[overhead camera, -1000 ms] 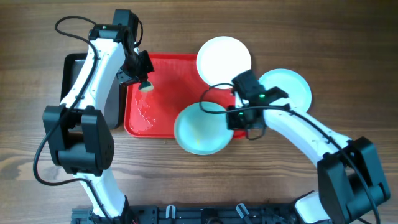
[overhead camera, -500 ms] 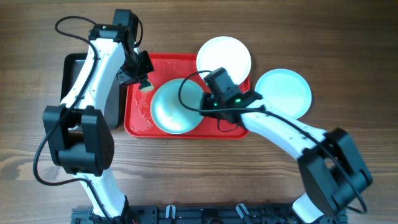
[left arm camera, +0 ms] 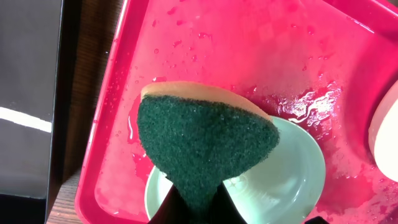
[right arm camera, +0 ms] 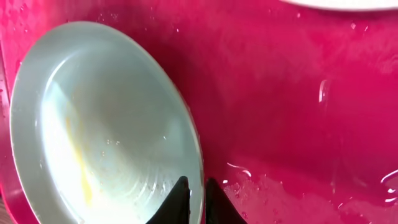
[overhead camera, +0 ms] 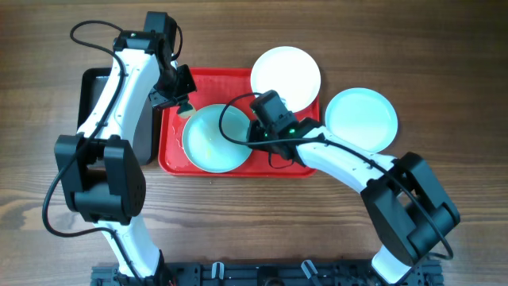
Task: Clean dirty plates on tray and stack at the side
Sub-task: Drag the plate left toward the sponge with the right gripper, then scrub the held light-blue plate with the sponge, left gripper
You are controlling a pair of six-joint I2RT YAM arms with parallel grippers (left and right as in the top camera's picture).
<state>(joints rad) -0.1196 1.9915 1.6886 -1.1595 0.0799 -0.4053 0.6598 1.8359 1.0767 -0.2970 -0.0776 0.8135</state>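
The red tray [overhead camera: 178, 155] lies mid-table, wet. An aqua plate [overhead camera: 213, 138] with a yellow smear sits on its left part; my right gripper [overhead camera: 252, 137] is opening at the plate's right rim, which also shows in the right wrist view [right arm camera: 106, 130] between the fingers [right arm camera: 193, 199]. My left gripper [overhead camera: 184, 102] is shut on a green and yellow sponge [left arm camera: 205, 140], held just above the plate's far left edge [left arm camera: 280, 180]. A cream-white plate [overhead camera: 286, 74] overlaps the tray's far right corner. A second aqua plate [overhead camera: 361, 119] lies on the wood to the right.
A black tray [overhead camera: 87, 107] lies left of the red tray, under the left arm. Water drops and foam lie on the red tray floor [right arm camera: 298, 93]. Bare wood table [overhead camera: 444, 63] surrounds everything.
My right gripper has carried the aqua plate leftward from the tray's front right edge onto the tray's left part. The left gripper with the sponge has stayed in place.
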